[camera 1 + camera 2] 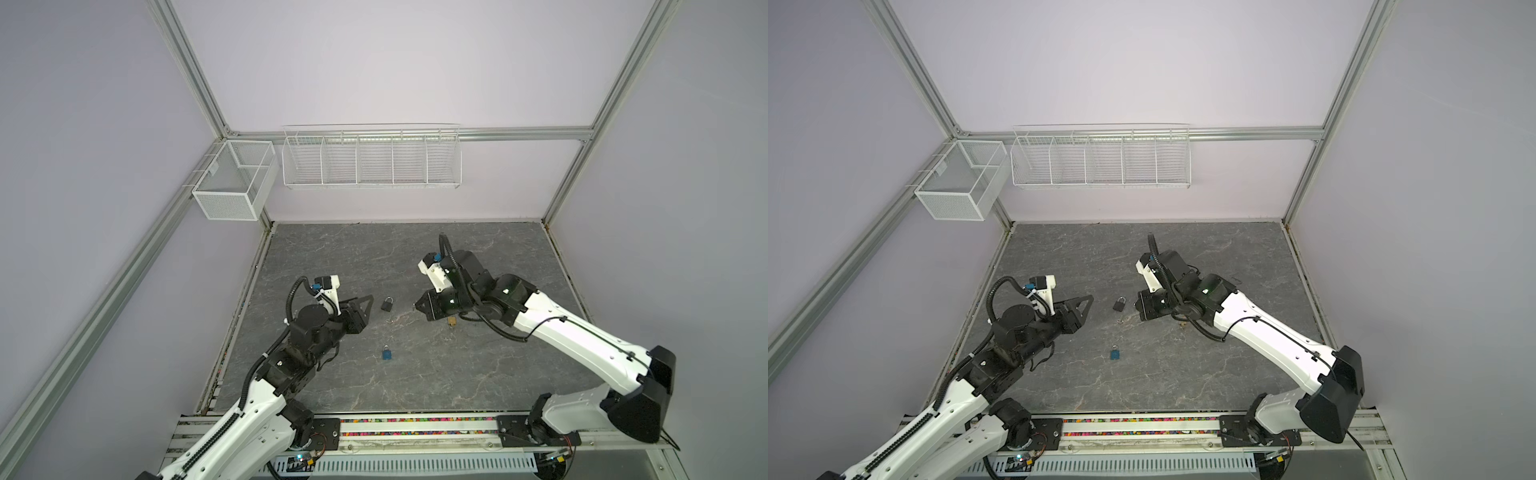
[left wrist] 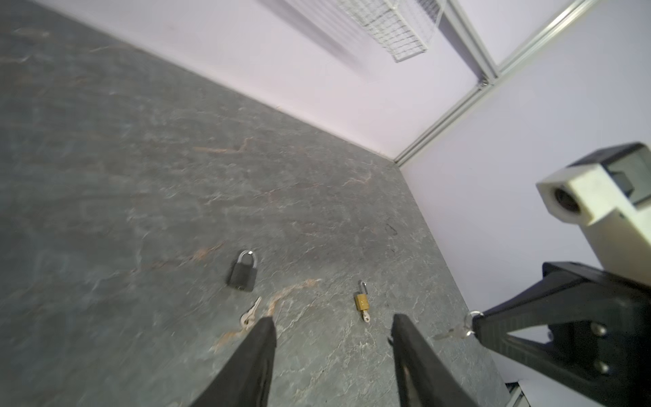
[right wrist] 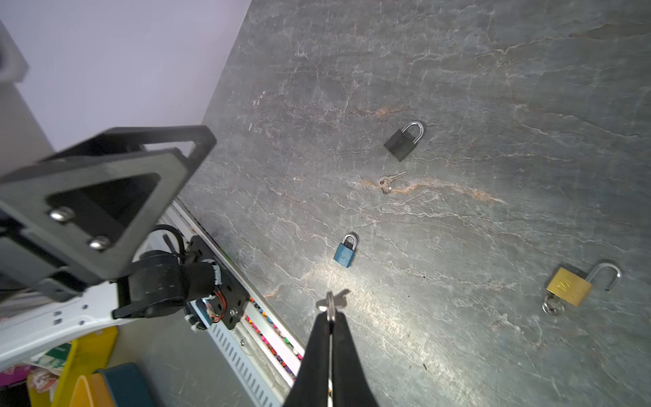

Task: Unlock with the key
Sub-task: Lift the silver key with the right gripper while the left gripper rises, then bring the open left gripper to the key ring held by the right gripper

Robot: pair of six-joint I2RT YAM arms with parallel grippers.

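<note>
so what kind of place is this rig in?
Likely a robot manipulation test cell: an aluminium frame with blank walls boxes in the tabletop, the left arm and right arm sit on a front rail, and a blue padlock and black padlock lie out as props.

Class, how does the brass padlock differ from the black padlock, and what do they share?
Colour: the brass padlock is golden, the black padlock dark.
Shackle: the brass padlock's is swung open; the black padlock's is closed.
Key: one sits in the brass padlock's base; the black padlock has none, only a loose key beside it.
Shared: both lie flat on the table, untouched.
</note>
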